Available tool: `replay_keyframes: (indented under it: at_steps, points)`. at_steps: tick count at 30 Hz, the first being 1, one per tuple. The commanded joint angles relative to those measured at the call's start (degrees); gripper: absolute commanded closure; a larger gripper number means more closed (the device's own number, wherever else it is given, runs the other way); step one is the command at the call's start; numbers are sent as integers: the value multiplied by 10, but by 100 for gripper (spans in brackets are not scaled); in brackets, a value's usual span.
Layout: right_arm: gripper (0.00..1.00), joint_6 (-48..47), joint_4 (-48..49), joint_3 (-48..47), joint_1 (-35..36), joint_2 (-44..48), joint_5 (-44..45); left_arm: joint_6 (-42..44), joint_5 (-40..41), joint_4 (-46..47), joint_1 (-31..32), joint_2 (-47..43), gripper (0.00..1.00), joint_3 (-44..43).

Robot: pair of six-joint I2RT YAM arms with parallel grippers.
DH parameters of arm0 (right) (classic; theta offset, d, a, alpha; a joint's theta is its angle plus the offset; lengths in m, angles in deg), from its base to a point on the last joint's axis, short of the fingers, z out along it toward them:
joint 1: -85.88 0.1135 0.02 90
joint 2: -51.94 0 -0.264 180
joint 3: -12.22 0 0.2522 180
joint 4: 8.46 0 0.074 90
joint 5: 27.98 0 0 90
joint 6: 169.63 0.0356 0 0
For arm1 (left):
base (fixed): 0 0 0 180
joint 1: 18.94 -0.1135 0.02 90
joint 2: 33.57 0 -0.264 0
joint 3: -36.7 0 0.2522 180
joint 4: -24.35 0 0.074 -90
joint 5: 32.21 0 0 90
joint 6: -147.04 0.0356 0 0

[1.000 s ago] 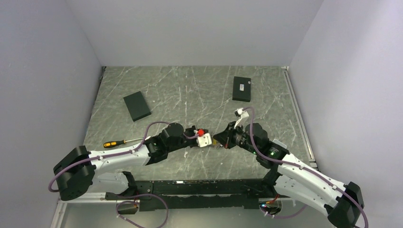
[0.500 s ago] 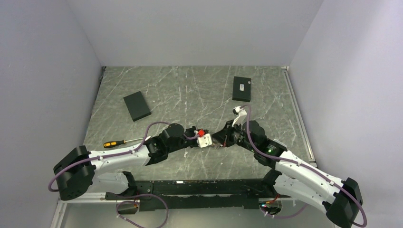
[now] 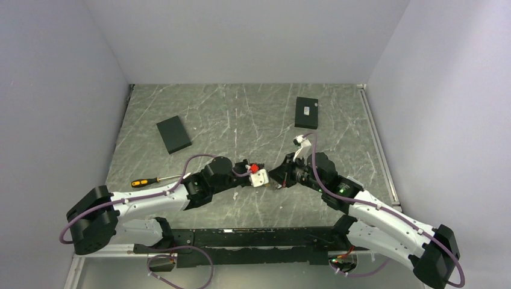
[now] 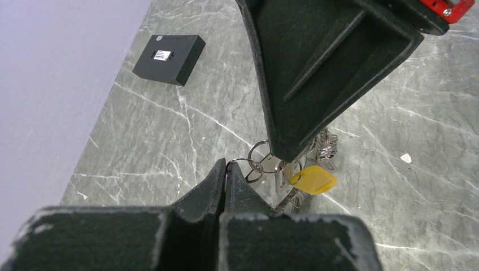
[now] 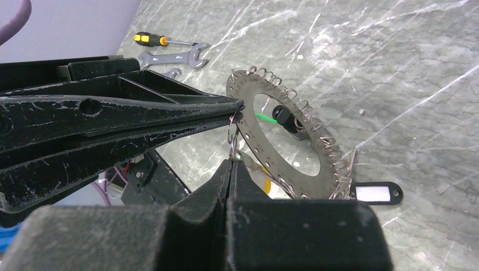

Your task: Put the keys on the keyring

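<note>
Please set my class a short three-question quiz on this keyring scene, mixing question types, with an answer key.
1. True or false: the screwdriver lies right beside the wrench.
2. The coloured key has a head that is: A blue, B yellow, C pink.
3. Fill in: at the keyring, the left pincer and right pincer are both ____ (open or shut).
Key: 1 true; 2 B; 3 shut.
</note>
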Motion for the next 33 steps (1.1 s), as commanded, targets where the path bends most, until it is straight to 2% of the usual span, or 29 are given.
replay_keyframes:
  at_steps: [1, 33]
  points:
    - [100, 1, 22, -18, 2, 3, -36, 10, 8, 53, 3, -21, 100, -5]
    - [100, -30, -18, -50, -6, -60, -96, 5, 1, 51, 5, -46, 100, 2]
